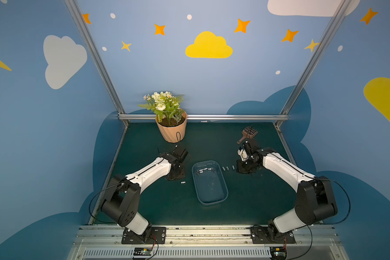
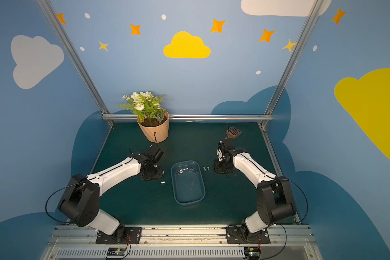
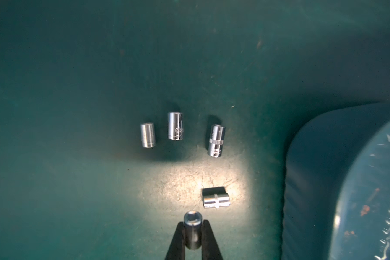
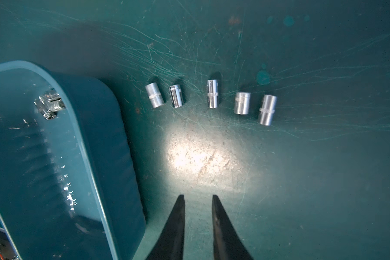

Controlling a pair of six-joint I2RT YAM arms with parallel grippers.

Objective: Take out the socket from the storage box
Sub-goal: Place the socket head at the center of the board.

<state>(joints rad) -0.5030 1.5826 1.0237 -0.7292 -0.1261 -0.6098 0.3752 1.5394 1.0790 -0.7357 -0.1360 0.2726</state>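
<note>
The left claw (image 3: 193,225) is clamped tight on a small socket (image 3: 192,234), a short chrome cylinder with a hollow round mouth, pinched between thin, black, tapering fingers (image 3: 176,247). It hangs over the dark green mat (image 3: 77,90), just beside the ribbed outer wall of the storage box (image 3: 313,180). Four other sockets (image 3: 175,129) lie loose on the mat nearby, polished and mirror-bright, and two of them have a knurled band around the middle. The right claw (image 4: 198,198) stands slightly apart with nothing between its tips, above a mat criss-crossed with fine pale scratches. Five sockets (image 4: 212,93) lie there in a loose row beside the box's rounded corner (image 4: 104,135). The box is a shallow, translucent bluish plastic tub with rounded corners and a thin rim. In both top views it sits mid-table between the arms (image 1: 212,203) (image 2: 188,203). A cluster of sockets (image 1: 203,170) glints at its far end.
</note>
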